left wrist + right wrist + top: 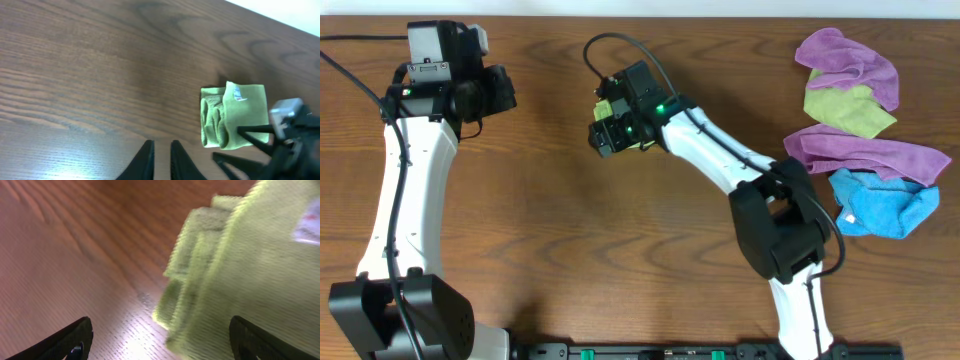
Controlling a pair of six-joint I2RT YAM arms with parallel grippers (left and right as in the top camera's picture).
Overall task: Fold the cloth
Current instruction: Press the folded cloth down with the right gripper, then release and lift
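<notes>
The right pincer [161, 325] is spread wide, its two fingers [65, 340] well apart with nothing clamped. It hangs low over the cloth [240, 280]. Whether the tips touch the fabric cannot be told. From the left wrist view, one dark finger of this pincer reaches across the cloth's edge.

The cloth [232, 117] lies on the surface [570, 220] as a small, thick, folded packet, a little left of the middle and towards the far side. Its white tag [238, 92] faces up. From overhead only a lime sliver [605, 103] shows beside the pincer.

The left pincer [161, 157] has its fingers drawn nearly together, a thin slit between them, holding nothing. It is well left of the cloth, above bare wood.

At the far right edge lies a heap of other cloths, well apart from the packet: a purple cloth [850, 60], an olive-green cloth [845, 110], a second purple cloth [870, 152] and a blue cloth [880, 208].
</notes>
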